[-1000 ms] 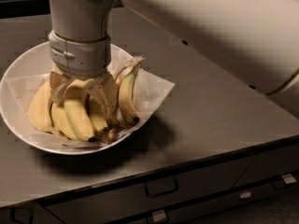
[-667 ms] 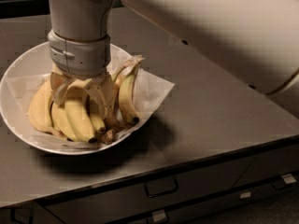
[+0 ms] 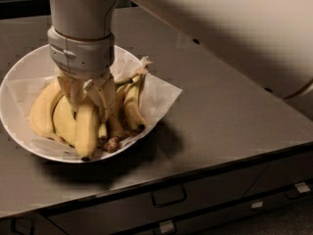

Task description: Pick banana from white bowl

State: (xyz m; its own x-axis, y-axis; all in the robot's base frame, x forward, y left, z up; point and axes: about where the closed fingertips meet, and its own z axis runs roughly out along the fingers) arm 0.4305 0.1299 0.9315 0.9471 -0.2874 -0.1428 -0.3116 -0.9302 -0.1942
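At the left of the counter (image 3: 234, 116) stands the white bowl (image 3: 14, 82), lined with crinkled paper (image 3: 161, 94). A bunch of bananas (image 3: 46, 111) lies inside it. My jaws reach straight down into the bowl's middle, clenched around one banana (image 3: 87, 131) that rests among the others.

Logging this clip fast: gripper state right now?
Gripper: down among the bananas in the bowl; closed.
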